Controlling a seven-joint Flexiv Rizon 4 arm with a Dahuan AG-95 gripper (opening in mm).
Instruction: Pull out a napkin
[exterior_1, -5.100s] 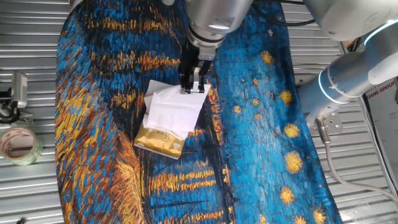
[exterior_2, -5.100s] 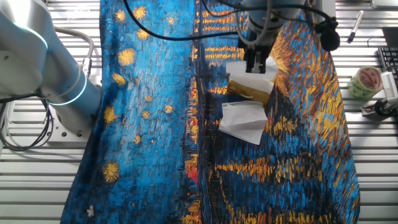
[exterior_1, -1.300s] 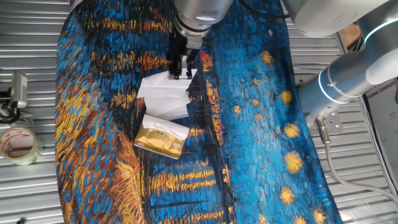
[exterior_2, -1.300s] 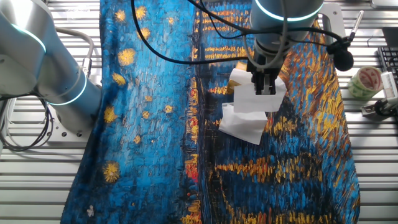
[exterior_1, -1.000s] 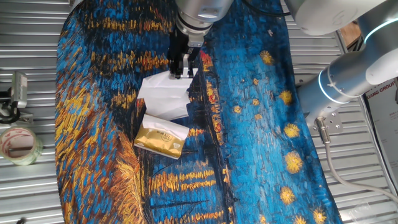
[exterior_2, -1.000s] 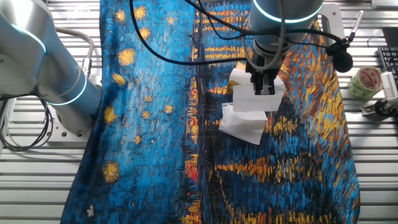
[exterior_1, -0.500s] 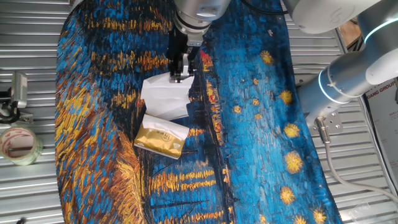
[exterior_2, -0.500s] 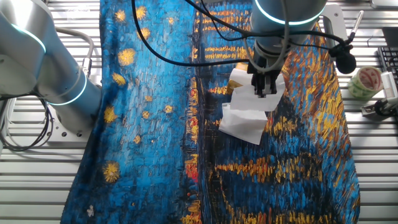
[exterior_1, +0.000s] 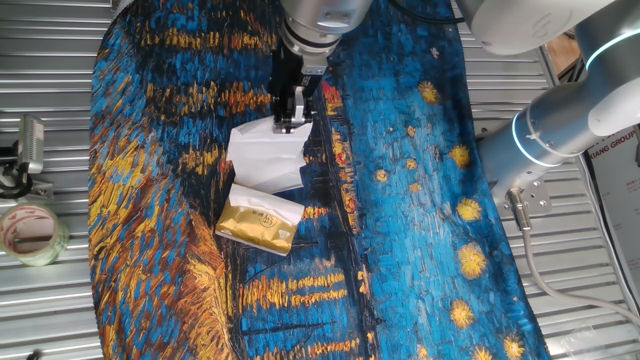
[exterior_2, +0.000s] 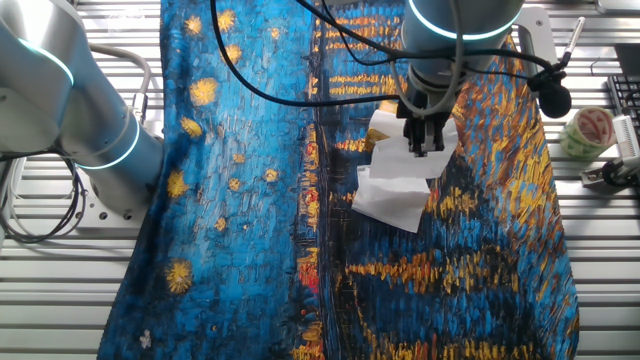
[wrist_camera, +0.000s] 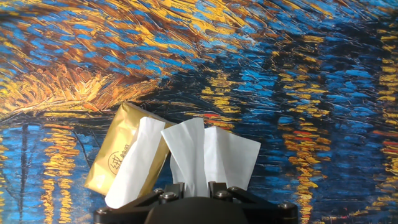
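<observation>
The gripper (exterior_1: 285, 124) has its jaws pinched together on the top edge of the napkin (exterior_1: 268, 158), which hangs below them as a creased white sheet above the painted tablecloth (exterior_1: 400, 240). Beneath and just past the jaws lies the gold tissue pack (exterior_1: 260, 222), a white tissue poking from its slot. Another white sheet (exterior_2: 388, 205) lies flat beside the hanging napkin.
</observation>
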